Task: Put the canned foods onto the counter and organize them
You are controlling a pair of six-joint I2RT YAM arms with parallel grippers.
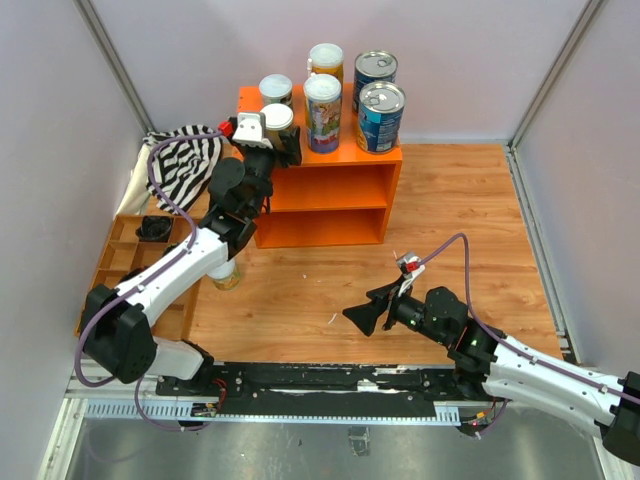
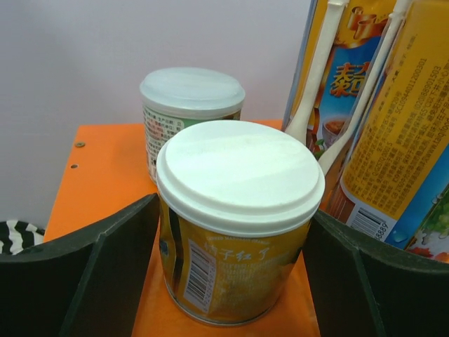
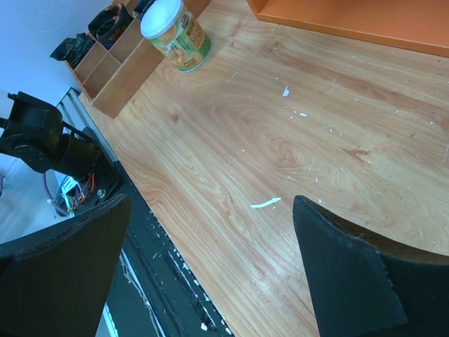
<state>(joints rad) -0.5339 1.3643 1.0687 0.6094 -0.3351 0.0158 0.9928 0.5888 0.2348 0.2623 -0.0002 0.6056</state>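
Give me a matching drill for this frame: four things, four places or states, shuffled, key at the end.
Things
1. striped cloth
2. blue cans
3. lone small can
4. right gripper

Places or states
A. standing on the wooden table, beside the brown tray
B. open above the table, holding nothing
C. right end of the top of the orange counter
D. left of the counter, behind the tray

Pairs: 1-D, 2-C, 3-A, 4-B

Top view, centre left: small can largely hidden under the left arm. Left wrist view, right side: tall cans cut off by the top and right edges. Lower left corner: striped cloth mostly out of frame. Right wrist view, upper left: tray contents too dark to identify.
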